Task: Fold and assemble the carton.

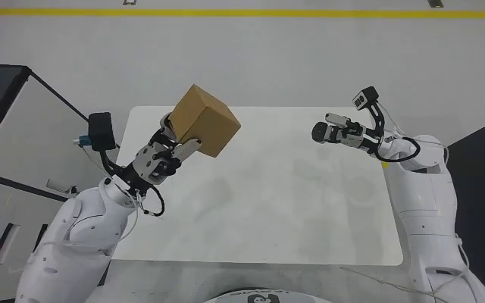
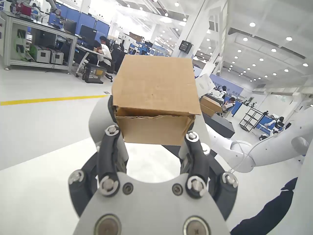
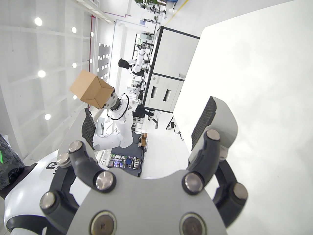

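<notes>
A brown cardboard carton (image 1: 204, 119), folded into a closed box, is held in the air over the far left corner of the white table (image 1: 288, 220). My left gripper (image 1: 184, 146) is shut on the carton (image 2: 155, 100), its fingers (image 2: 111, 135) clamped on both sides of the near end. The flap edge facing the wrist is slightly ragged. My right gripper (image 1: 317, 132) hovers over the table's far right part, open with nothing between its ribbed pads (image 3: 204, 121). The right wrist view shows the carton (image 3: 91, 89) far off on the left arm.
The table top (image 1: 273, 197) is bare white with rounded corners. A dark-framed cabinet (image 1: 23, 106) stands off the table's left side. A yellow floor line (image 1: 242, 12) runs beyond the far edge.
</notes>
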Controlling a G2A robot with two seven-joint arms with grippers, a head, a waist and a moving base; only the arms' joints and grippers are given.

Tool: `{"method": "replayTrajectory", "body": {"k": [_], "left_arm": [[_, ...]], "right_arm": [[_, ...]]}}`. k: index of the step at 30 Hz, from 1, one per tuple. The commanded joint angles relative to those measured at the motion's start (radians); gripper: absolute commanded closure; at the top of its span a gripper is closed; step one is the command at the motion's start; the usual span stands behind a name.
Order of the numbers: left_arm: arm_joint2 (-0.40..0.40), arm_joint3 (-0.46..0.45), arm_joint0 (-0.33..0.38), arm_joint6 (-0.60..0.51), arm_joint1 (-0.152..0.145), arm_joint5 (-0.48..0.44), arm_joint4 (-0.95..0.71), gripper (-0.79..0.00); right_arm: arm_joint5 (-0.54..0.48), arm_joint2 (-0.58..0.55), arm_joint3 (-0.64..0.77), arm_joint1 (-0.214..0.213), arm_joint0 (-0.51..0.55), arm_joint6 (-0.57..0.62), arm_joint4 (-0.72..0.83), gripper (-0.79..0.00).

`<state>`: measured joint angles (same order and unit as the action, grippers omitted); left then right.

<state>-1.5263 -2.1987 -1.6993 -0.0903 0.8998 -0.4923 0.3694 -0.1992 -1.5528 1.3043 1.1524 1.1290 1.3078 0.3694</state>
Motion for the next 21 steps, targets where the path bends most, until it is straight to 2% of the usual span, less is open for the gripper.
{"method": "replayTrajectory", "body": {"k": [1, 5, 9, 14, 18, 21], "left_arm": [[0.000, 0.000, 0.000, 0.001, 0.000, 0.001, 0.003, 0.000], [0.007, -0.002, -0.001, 0.003, 0.002, 0.006, -0.010, 0.000], [0.053, -0.027, -0.013, 0.002, 0.011, 0.068, -0.182, 0.000], [0.080, -0.056, -0.016, -0.051, 0.019, 0.099, -0.430, 0.000], [0.060, -0.049, -0.032, -0.101, 0.021, 0.126, -0.604, 0.000], [0.040, -0.045, -0.042, -0.151, 0.021, 0.138, -0.652, 0.000]], "right_arm": [[0.000, 0.000, 0.000, 0.000, 0.000, 0.000, 0.000, -0.785], [0.000, 0.000, 0.000, 0.000, 0.000, 0.000, 0.000, -0.785], [0.000, 0.000, 0.000, 0.000, 0.000, 0.000, 0.000, -0.785], [0.000, 0.000, 0.000, 0.000, 0.000, 0.000, 0.000, -0.785], [0.000, 0.000, 0.000, 0.000, 0.000, 0.000, 0.000, -0.785], [0.000, 0.000, 0.000, 0.000, 0.000, 0.000, 0.000, -0.785]]}}
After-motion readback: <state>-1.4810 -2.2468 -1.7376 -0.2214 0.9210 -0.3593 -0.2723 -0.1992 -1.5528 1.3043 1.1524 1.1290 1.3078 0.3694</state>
